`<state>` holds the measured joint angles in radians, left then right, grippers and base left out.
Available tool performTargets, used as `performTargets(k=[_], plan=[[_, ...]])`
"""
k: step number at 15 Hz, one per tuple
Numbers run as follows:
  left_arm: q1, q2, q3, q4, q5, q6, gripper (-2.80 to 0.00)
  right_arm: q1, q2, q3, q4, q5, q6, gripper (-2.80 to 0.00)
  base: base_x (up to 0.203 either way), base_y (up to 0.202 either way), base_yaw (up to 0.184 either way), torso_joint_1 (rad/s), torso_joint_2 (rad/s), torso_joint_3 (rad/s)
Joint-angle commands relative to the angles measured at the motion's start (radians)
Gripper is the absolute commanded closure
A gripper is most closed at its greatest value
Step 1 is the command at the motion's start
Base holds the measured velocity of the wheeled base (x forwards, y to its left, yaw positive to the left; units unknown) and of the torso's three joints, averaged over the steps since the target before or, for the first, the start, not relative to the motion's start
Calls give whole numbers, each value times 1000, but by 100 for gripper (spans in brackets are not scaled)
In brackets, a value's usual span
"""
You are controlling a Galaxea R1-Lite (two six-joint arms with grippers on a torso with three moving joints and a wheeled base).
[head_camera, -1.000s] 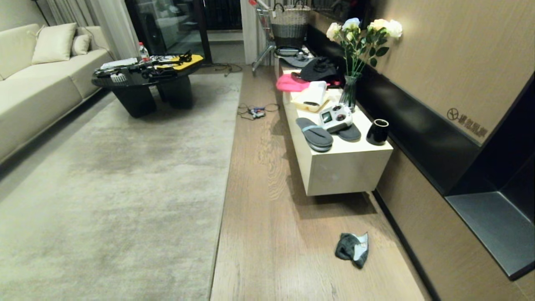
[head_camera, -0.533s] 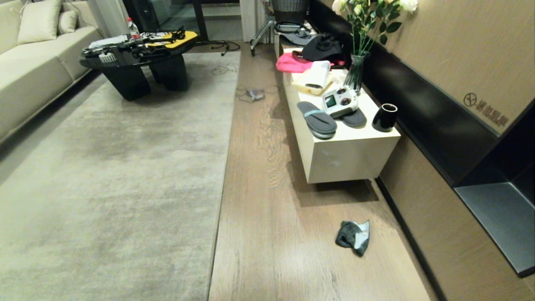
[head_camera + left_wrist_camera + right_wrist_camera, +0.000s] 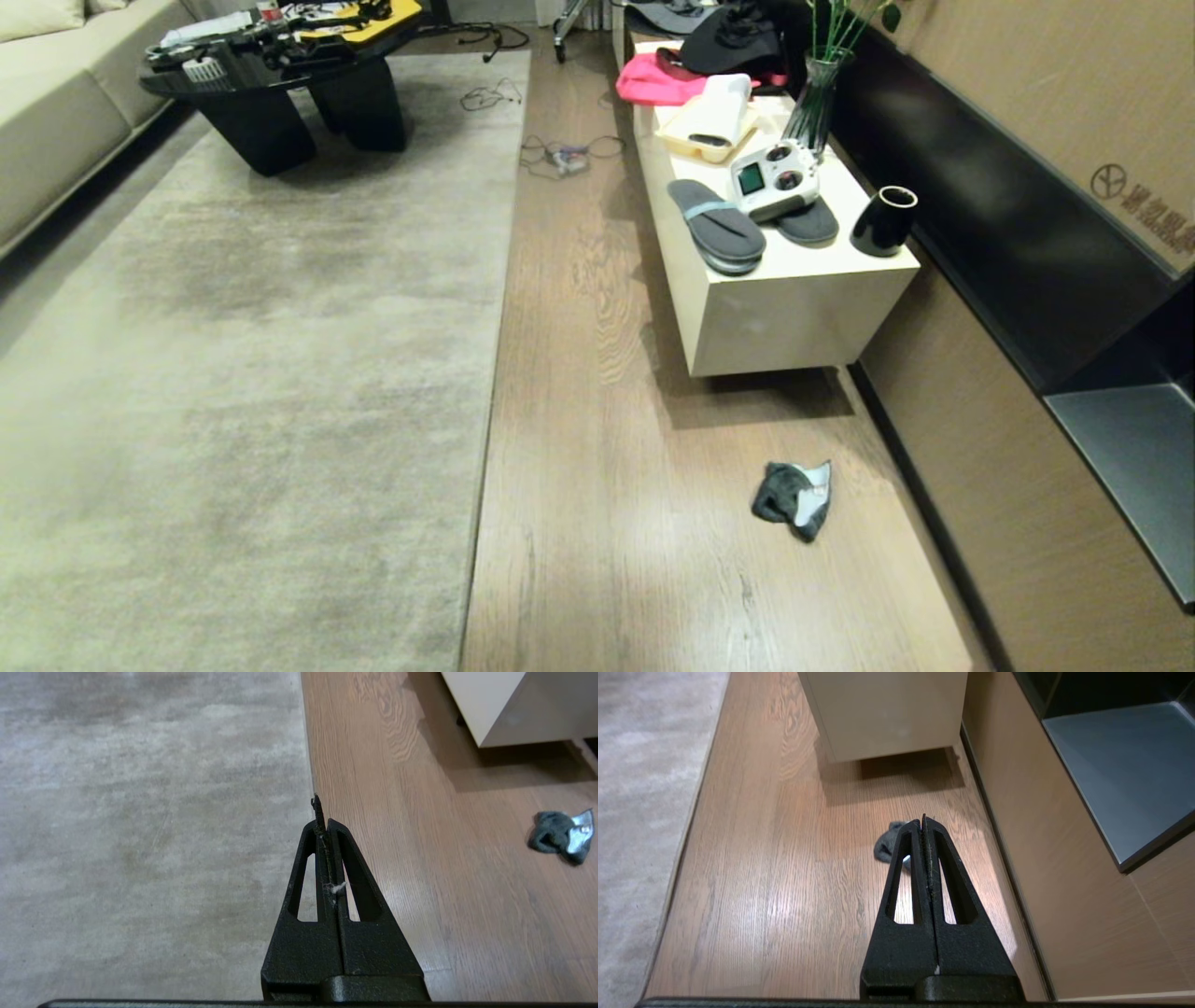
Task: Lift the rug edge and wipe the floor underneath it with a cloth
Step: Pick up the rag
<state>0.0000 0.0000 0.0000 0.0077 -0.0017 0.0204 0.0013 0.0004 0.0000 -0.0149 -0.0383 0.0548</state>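
The pale grey-beige rug [image 3: 252, 373] lies flat, and its rug edge [image 3: 485, 448] runs straight along the wood floor [image 3: 607, 523]. The cloth [image 3: 794, 497], dark grey with a whitish flap, lies crumpled on the floor near the wall, in front of the white bench. Neither arm shows in the head view. My left gripper [image 3: 322, 822] is shut and empty, high above the rug edge [image 3: 308, 765], with the cloth [image 3: 560, 834] far off to one side. My right gripper [image 3: 923, 821] is shut and empty too, high over the floor, partly hiding the cloth [image 3: 888, 847].
A low white bench [image 3: 775, 308] with slippers, a remote, a black cup and a vase stands against the right wall. A black coffee table [image 3: 280, 84] sits on the rug's far end, a sofa [image 3: 56, 121] at far left. Cables [image 3: 560, 154] lie on the floor beyond.
The whole head view has tilted downward: the room's far end slid up out of frame and the cloth sits higher in the picture. No object has moved.
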Motion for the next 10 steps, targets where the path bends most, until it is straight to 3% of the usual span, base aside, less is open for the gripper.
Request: performTargets(k=[1, 10], plan=[[0, 2, 0, 2, 0, 0, 0, 0, 1, 0, 0, 0, 0, 0, 0, 0, 0, 5, 2, -194], [0, 2, 0, 0, 0, -11, 0, 0, 1, 0, 0, 0, 0, 0, 0, 0, 0, 3, 3, -196]])
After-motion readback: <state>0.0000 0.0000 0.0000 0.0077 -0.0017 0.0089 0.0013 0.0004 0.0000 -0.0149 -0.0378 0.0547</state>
